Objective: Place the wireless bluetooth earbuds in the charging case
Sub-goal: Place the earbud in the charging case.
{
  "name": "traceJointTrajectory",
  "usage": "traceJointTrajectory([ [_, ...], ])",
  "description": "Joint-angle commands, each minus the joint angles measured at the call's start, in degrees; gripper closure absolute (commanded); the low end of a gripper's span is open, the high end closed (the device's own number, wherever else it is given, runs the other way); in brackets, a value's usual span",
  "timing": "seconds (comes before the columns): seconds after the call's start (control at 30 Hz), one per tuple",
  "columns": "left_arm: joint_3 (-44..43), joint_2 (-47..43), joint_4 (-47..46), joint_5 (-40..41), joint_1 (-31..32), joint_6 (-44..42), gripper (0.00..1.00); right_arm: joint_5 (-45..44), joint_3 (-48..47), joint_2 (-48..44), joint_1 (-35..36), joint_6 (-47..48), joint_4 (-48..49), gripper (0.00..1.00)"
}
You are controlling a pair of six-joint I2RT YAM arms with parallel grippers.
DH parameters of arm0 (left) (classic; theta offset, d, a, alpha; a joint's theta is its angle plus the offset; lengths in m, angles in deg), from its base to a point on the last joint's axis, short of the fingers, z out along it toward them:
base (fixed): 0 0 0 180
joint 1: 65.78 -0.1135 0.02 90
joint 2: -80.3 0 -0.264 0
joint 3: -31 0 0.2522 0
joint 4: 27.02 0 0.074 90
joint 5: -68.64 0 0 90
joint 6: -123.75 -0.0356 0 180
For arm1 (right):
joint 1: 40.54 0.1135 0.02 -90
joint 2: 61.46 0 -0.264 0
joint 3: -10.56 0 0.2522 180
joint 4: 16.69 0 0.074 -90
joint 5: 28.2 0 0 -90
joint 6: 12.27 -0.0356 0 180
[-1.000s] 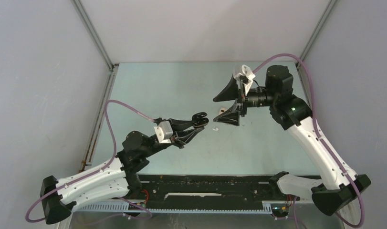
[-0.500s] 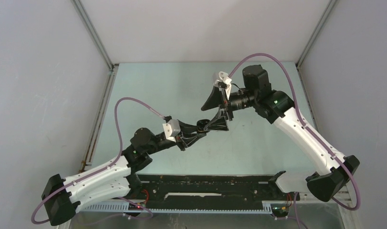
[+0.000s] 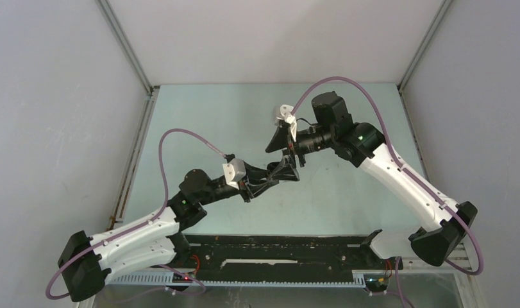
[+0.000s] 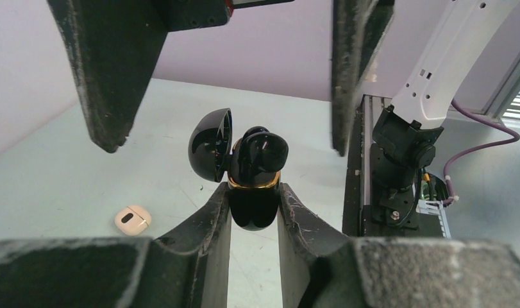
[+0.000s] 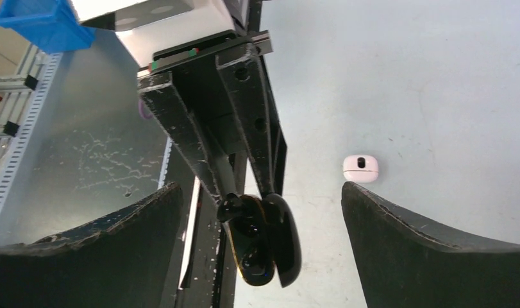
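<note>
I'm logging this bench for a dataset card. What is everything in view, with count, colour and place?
charging case: one, black with a gold rim, lid open, clamped in the left gripper
black earbud: one, black, sticking up out of the open case
white earbud case: one, white, lying on the table, apart from the black case
bin: one, blue, in the top left corner of the right wrist view
table: one, pale green, under both arms
left gripper: one, black fingers, shut on the case
right gripper: one, black fingers, open wide either side of the case, not touching it
</note>
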State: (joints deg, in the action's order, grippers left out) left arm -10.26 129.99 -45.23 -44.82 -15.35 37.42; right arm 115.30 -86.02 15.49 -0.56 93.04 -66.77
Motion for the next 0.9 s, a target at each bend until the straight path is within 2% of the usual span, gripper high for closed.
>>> traceJointTrajectory([
  [0.0,-1.6,0.0,-2.1,-1.3,-0.4,0.1,1.00,-3.9,-3.1,1.0,0.1,1.9,-0.6,0.05],
  [0.27,-1.6,-0.3,-1.8,-1.6,-0.4,-0.6,1.00,-5.5,-3.1,1.9,-0.7,1.4,-0.5,0.07],
  [0.87,-2.0,-0.2,-0.6,-2.5,-0.5,-1.8,1.00,-0.4,-3.2,3.5,-4.3,-1.5,0.5,0.08],
])
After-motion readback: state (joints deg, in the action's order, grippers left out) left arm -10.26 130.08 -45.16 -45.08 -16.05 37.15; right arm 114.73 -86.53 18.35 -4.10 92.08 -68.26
